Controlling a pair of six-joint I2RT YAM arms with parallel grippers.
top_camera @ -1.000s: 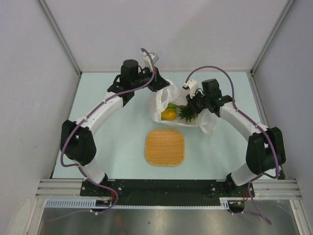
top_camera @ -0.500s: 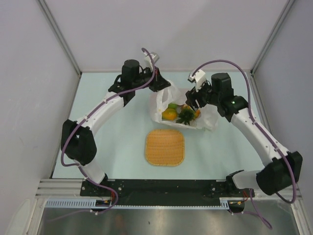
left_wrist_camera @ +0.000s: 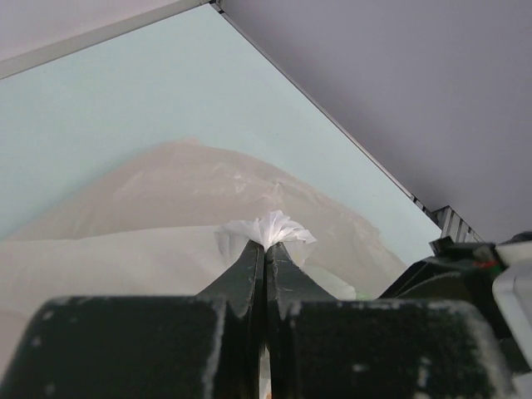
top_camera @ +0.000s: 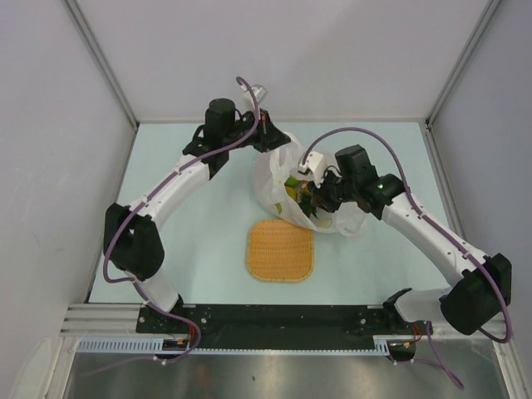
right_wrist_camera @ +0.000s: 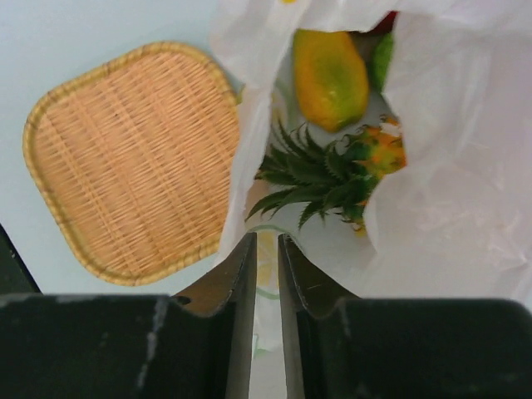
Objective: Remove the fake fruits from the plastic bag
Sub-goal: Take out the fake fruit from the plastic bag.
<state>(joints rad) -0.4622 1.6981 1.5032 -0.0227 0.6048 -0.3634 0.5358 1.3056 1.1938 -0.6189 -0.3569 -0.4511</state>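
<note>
The left hand (left_wrist_camera: 266, 246) is pinching the bag (top_camera: 270, 172) by its far rim, holding it up so the mouth is gaping. The right hand (right_wrist_camera: 266, 241), nearly pressed together, is hovering above the pineapple (right_wrist_camera: 332, 170) and mango (right_wrist_camera: 330, 79) lying inside.

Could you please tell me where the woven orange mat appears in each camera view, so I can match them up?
Top external: the woven mat lies at lower centre, on the near side of the plastic bag.
Left wrist: not in it.
Right wrist: the woven mat fills the upper left, beside the bag's open mouth.
Shared landmark: the plastic bag, which shows in all three views.
</note>
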